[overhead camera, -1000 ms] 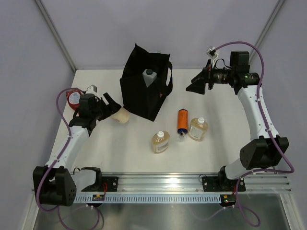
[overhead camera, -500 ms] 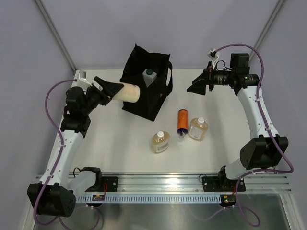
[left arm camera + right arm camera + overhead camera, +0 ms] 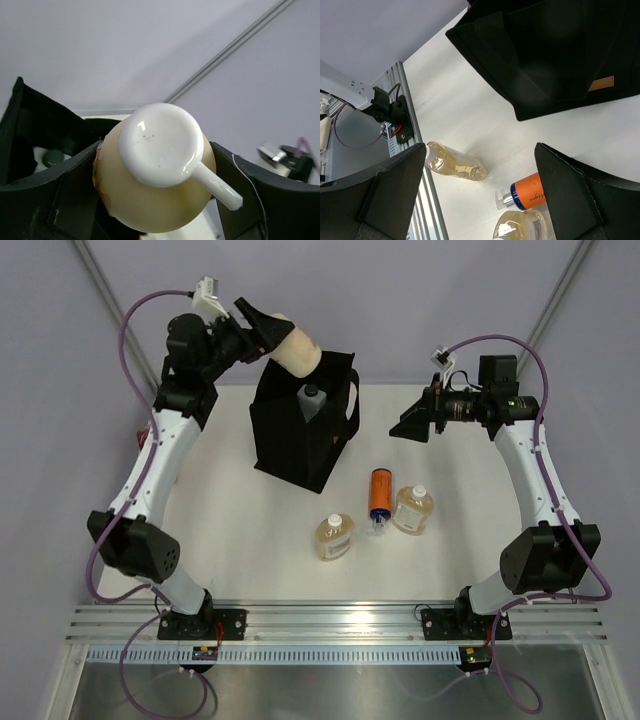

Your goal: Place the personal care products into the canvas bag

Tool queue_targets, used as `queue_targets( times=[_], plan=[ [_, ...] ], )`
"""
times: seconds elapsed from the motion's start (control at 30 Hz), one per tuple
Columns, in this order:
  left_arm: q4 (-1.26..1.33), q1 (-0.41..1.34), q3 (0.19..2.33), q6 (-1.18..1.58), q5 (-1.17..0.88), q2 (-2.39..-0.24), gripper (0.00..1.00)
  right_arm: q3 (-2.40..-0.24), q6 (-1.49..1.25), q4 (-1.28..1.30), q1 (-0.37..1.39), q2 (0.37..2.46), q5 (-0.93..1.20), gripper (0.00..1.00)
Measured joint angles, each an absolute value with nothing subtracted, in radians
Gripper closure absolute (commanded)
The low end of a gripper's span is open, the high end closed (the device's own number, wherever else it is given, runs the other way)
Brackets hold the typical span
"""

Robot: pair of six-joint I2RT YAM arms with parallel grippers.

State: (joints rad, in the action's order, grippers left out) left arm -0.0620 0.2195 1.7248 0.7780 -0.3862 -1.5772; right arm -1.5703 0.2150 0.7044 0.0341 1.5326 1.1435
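My left gripper [image 3: 266, 330] is shut on a squat cream bottle [image 3: 296, 347] with a white cap [image 3: 161, 144] and holds it high over the back left rim of the black canvas bag [image 3: 300, 430]. A white bottle with a dark cap [image 3: 312, 400] stands inside the bag. My right gripper [image 3: 413, 424] is open and empty, in the air right of the bag. On the table lie an orange cylinder bottle [image 3: 380, 493] and two amber bottles [image 3: 414, 508] [image 3: 335, 537]. They also show in the right wrist view: the orange bottle [image 3: 530, 190] and amber bottles [image 3: 452, 162] [image 3: 520, 226].
A bit of a red container [image 3: 141, 437] peeks out behind the left arm near the table's left edge. The bag's orange side mark [image 3: 601, 83] faces the right gripper. A metal rail [image 3: 340, 620] runs along the near edge. Grey walls close the back.
My left arm has lifted the cream bottle from table height left of the bag up and back to above the bag's rim. The right gripper has barely moved.
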Motion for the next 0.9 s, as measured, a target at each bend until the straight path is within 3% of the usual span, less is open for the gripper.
queue_targets(
  times=[0.2, 0.63, 0.77, 0.8, 0.87, 0.9],
  plan=[
    [-0.253, 0.28, 1.932, 0.532, -0.303, -1.821, 1.0, -1.559, 0.248, 0.741, 0.034, 1.53, 1.132, 0.02],
    [-0.395, 0.408, 1.943, 0.242, -0.093, -2.018, 0.98, -1.491, 0.314, 0.789, 0.034, 1.518, 1.083, 0.0],
    [-0.394, 0.412, 1.943, 0.22, -0.066, -2.058, 0.72, -1.492, 0.393, 0.854, 0.034, 1.525, 1.073, 0.0],
    [-0.393, 0.411, 1.936, 0.216, -0.061, -2.063, 0.56, -1.492, 0.419, 0.875, 0.034, 1.528, 1.069, 0.0],
    [-0.39, 0.406, 1.914, 0.215, -0.053, -2.065, 0.42, -1.492, 0.475, 0.914, 0.035, 1.534, 1.058, 0.0],
    [-0.388, 0.405, 1.902, 0.215, -0.052, -2.065, 0.3, -1.491, 0.5, 0.928, 0.035, 1.535, 1.054, 0.0]
  ],
)
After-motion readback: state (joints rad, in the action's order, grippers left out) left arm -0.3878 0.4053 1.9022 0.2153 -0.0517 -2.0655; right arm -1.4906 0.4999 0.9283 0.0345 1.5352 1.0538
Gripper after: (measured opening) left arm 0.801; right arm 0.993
